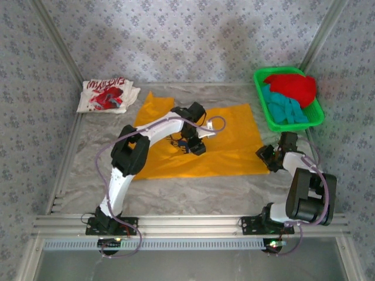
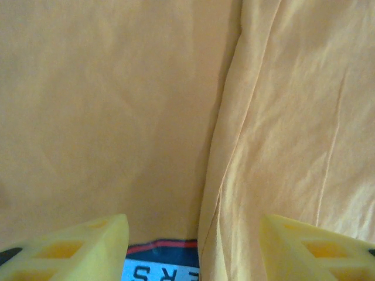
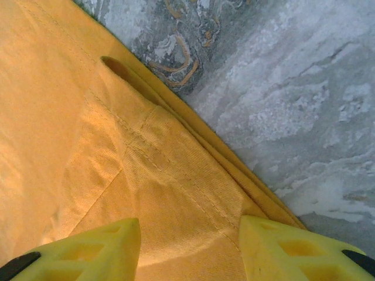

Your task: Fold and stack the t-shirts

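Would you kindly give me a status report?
Left gripper open over yellow-orange t-shirt; right gripper open at its edge. White t-shirt folded far left. Nothing in the way.

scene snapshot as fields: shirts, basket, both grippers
yellow tee: spread on table, centre
white tee: folded, far left
red tee: in basket, far right
teal tee: in basket, beside red tee
left gripper: open, over yellow tee's middle
right gripper: open, at yellow tee's right edge

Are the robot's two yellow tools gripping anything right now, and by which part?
Nothing is held. The left tool is open over the yellow-orange t-shirt, and the right tool is open above that shirt's edge.
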Robot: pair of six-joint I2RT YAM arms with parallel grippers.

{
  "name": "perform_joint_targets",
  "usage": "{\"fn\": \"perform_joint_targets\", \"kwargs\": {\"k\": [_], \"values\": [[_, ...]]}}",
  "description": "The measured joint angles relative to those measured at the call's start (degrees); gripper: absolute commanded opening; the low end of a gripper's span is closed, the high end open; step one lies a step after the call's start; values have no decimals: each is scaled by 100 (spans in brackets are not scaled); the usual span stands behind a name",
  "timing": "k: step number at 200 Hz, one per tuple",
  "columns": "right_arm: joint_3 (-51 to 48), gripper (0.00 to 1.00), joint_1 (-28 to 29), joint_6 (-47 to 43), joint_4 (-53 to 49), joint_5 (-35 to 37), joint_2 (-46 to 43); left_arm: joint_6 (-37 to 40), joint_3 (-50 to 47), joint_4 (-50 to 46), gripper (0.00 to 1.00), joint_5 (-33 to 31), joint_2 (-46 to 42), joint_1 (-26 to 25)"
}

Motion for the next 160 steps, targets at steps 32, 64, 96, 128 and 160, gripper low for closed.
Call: {"fn": "perform_joint_targets", "kwargs": {"k": [32,64,96,128,160], "values": [[2,48,190,-96,-46,109,-149,-887,-1727,931,55,-400,-1139,306],[269,28,1123,-330,-199,509,-706,-2352,-3370,2236,47,-1169,-2610,1001],[686,8,1674,-501,-131,732,-481,-4039,-4358,2918,42,-2173,-3344,1482],[931,5,1768,-516,-133,822,516,-5123,-4948,3130,41,-2704,-3335,1609],[962,2,1751,-363,-103,774,1097,-5641,-5119,3357,41,-2892,-3156,1665]]}}
